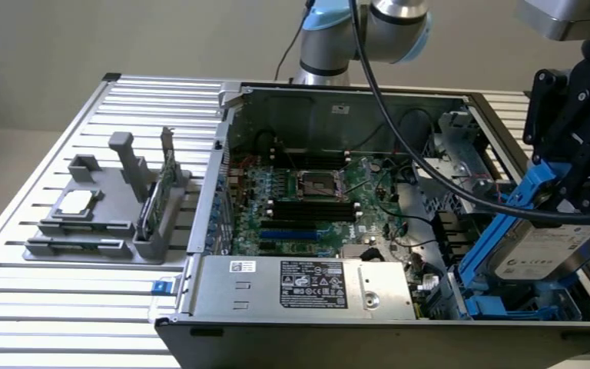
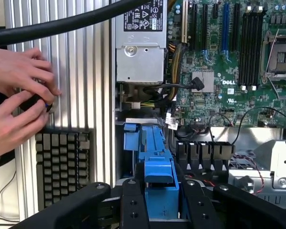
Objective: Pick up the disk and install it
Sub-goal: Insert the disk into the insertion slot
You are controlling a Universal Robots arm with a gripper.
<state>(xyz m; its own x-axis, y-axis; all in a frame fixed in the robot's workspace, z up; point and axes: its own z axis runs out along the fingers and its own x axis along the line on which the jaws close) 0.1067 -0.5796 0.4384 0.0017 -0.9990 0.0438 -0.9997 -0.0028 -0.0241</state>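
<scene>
The gripper [image 1: 570, 183] is pinching the disk [image 1: 541, 257] by the upper end of its blue carrier frame [image 1: 495, 231], with a black finger [image 2: 133, 202] pressed against either side of the plastic. The disk hangs tilted, not upright. Its lower end is already down inside the open computer case [image 1: 346, 92], in the near corner at the exterior view's right. There it sits above the blue drive bay [image 1: 495, 307], with its white label facing out towards the near side. I cannot tell whether the frame has met the bay's rails yet.

That tilt is what would worry me. If the carrier goes in at this slant, one edge could catch on the bay or on the metal cage beside it and wedge there. Pushing on could then twist the frame in the fingers, since they only grip plastic.

The thick black cable [image 1: 418, 146] from the arm sags across the case and passes right by the disk, so it could get dragged in or snag. There are also thin loose wires [image 2: 248, 164] lying near the bay that could get pinched underneath.

The motherboard [image 1: 306, 200] is just to the left of the bay, so a slip that way could knock it. A person's hands [image 2: 19, 95] are busy at the edge of the slatted table [image 1: 70, 323], above a keyboard [image 2: 62, 162], and they are closer to the arm than I'd like
</scene>
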